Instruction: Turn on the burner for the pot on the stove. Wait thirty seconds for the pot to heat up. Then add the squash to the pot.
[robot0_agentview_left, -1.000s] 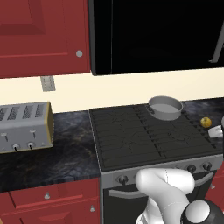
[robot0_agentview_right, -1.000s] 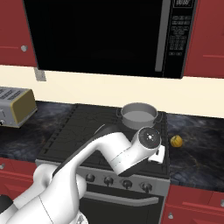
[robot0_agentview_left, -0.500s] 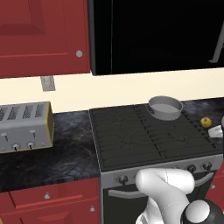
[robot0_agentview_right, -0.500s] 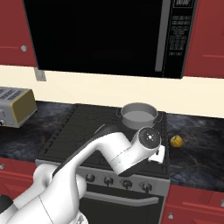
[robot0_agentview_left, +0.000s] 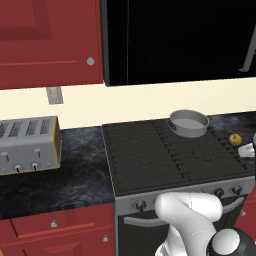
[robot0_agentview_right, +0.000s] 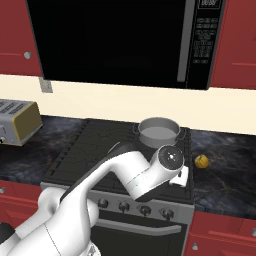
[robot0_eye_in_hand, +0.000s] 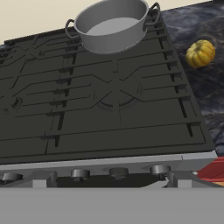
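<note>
Waiting for the pot to heat is the step in hand; the gripper's jaws stand wide apart, holding nothing. The pot sits far right on the stove, the squash on the counter just right of it. Next, the squash must go into the pot.

Left base view: behind-left of the arm, looks forward and down over the stove, toaster at left, pot on the back right burner. Right base view: behind-right, same stove and pot, squash on the counter at right. Hand view: low, close above the stove front, faces back across the grates; shares pot, squash and knobs with both base views.
</note>
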